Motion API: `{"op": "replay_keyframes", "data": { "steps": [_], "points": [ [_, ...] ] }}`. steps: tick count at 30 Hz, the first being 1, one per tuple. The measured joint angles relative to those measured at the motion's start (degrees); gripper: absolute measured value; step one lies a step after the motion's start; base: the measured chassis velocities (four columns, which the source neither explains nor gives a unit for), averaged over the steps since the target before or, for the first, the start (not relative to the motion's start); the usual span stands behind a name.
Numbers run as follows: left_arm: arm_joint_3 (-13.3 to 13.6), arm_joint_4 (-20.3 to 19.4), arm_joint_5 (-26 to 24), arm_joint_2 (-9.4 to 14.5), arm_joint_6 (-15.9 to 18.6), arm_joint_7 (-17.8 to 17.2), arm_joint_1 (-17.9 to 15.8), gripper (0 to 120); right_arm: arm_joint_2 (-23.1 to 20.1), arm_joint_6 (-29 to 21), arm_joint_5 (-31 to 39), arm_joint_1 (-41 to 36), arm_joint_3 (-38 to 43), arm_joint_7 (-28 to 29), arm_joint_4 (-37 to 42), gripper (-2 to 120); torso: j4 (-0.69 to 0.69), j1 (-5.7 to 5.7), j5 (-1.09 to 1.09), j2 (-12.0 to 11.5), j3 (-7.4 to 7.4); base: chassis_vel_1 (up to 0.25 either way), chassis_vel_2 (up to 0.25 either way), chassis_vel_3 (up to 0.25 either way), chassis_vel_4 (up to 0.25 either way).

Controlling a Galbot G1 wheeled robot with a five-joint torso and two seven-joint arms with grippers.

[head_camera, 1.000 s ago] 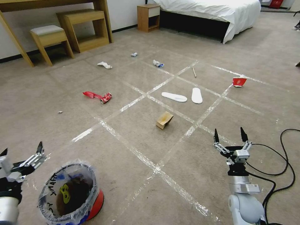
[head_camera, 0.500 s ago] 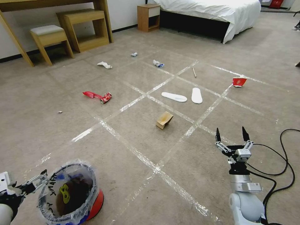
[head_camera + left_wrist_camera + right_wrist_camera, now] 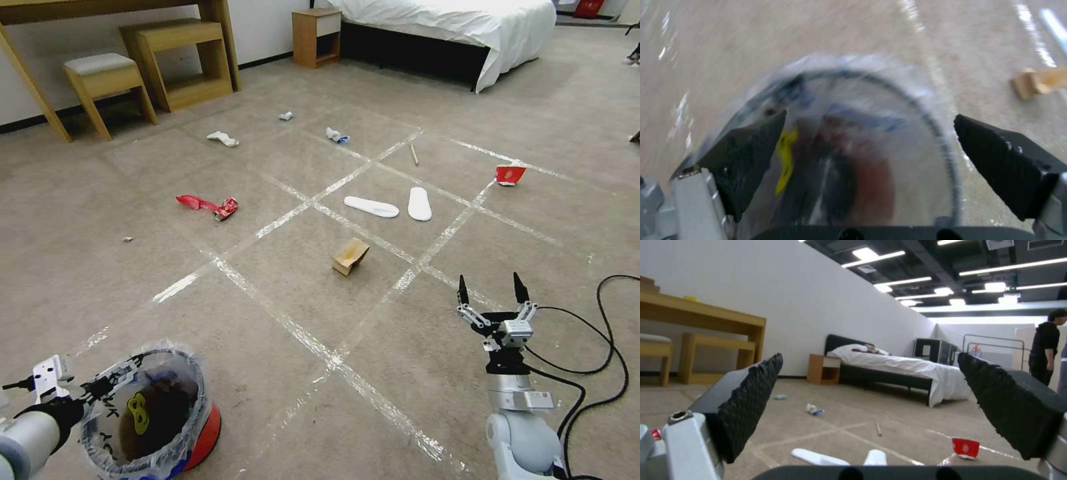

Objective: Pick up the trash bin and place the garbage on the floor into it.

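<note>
Your left gripper [image 3: 123, 369] sits low at the near left, right at the bin [image 3: 150, 413], with its fingers spread wide and nothing in them; in the left wrist view the gripper [image 3: 869, 121] straddles the bag-lined rim, one finger [image 3: 751, 146] over the lining by the yellow mark and the other outside the rim, over the carpet. You cannot tell from either view whether a finger actually touches the plastic. The bin stands on the floor [image 3: 300, 313] at the near left, slightly tilted, its red base showing on the right under the crinkly bag. Your right gripper [image 3: 489, 288] is held up at the near right, fingers pointing away from you and wide apart, holding nothing; its black cable [image 3: 593, 353] loops on the carpet beside it. The garbage lies well apart from both grippers: the box [image 3: 350, 256] in the middle of the tape grid, two slippers [image 3: 371, 207] just beyond it, a stick [image 3: 414, 155] farther off, a red carton [image 3: 511, 175] to the far right, a red wrapper [image 3: 208, 204] to the left, and white papers [image 3: 223, 139] toward the far wall. Behind them you have a stool [image 3: 107, 83] on the left and a bed [image 3: 453, 23] on the far right.
</note>
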Motion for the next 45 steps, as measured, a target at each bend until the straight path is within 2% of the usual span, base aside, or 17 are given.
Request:
{"op": "replay_keyframes", "data": {
  "steps": [1, 3, 4, 8, 14, 17, 22, 26, 33, 38, 41, 45],
  "points": [
    [0.0, 0.0, 0.0, 0.0, 0.0, 0.0, 0.0, 100, 0.0, 0.0, 0.0, 0.0, 0.0, 0.0, 0.0, 100, 0.00, 0.00, 0.00, 0.0, 0.00, 0.000, 0.000, 0.000, 0.000],
    [0.2, 1.1, -3.6, 0.0, -0.1, -4.2, -0.2, 100, 0.0, 0.1, 0.0, -0.2, 0.1, 0.0, -0.1, 100, -0.01, 0.00, 0.01, 0.0, 0.00, 0.000, 0.000, 0.000, 0.000],
    [0.2, 2.0, -3.2, 0.0, -0.1, -4.7, -0.2, 100, 0.0, 0.1, 0.0, -0.2, 0.2, 0.0, -0.1, 100, -0.01, 0.00, 0.01, 0.0, 0.00, 0.000, 0.000, 0.000, 0.000],
    [-0.2, 4.3, -0.9, 0.2, -0.1, -4.9, 0.0, 100, 0.1, 0.2, 0.0, -0.1, 0.2, 0.0, -0.2, 100, 0.00, 0.00, 0.00, 0.0, 0.00, 0.000, 0.000, 0.000, 0.000],
    [-0.5, 5.4, 2.7, 0.7, -0.1, -3.9, 0.7, 100, 0.5, 0.2, -0.1, 0.0, 0.1, 0.0, -0.4, 100, 0.00, 0.00, 0.01, 0.0, 0.00, 0.000, 0.000, 0.000, 0.000],
    [0.0, 7.5, 7.1, 0.8, -0.1, -3.2, 0.9, 100, 0.5, 0.3, -0.1, 0.0, 0.0, -0.1, -0.7, 100, 0.00, 0.00, 0.00, 0.0, -0.01, 0.000, 0.000, 0.000, 0.000],
    [0.4, 9.6, 8.5, 0.4, -0.2, -2.3, 0.8, 100, 0.5, 0.5, 0.0, 0.2, 0.0, -0.1, -1.2, 100, 0.00, 0.00, 0.01, 0.0, 0.00, 0.000, 0.000, 0.000, 0.000],
    [1.6, 11.6, 10.0, -0.4, -0.2, -0.9, 0.3, 100, 0.4, 0.5, 0.1, 0.3, 0.0, 0.0, -1.2, 100, 0.00, 0.00, 0.01, 0.0, -0.01, 0.000, 0.000, 0.000, 0.000],
    [6.1, 13.6, 11.2, -2.2, -0.2, -0.2, -1.6, 100, 0.7, 0.4, 0.1, 0.7, 0.0, 0.0, -1.0, 100, 0.00, 0.00, 0.01, 0.0, -0.01, 0.000, 0.000, 0.000, 0.000],
    [7.4, 14.4, 11.6, -2.6, -0.2, -0.3, -2.3, 100, 0.8, 0.4, 0.1, 0.7, 0.0, 0.0, -0.9, 100, 0.00, 0.00, 0.02, 0.0, 0.00, 0.000, 0.000, 0.000, 0.000],
    [8.3, 15.6, 12.5, -2.8, -0.6, -0.2, -2.8, 100, 0.8, 0.4, 0.2, 0.7, 0.0, 0.0, -0.8, 100, 0.02, 0.00, 0.14, 0.0, -0.02, 0.000, 0.000, 0.000, 0.000],
    [8.7, 16.4, 12.8, -2.9, -0.6, -0.3, -3.4, 100, 0.8, 0.3, 0.2, 0.9, 0.0, 0.0, -0.8, 100, 0.03, 0.00, 0.17, 0.0, -0.03, 0.000, 0.000, 0.000, 0.000]
  ]
}}
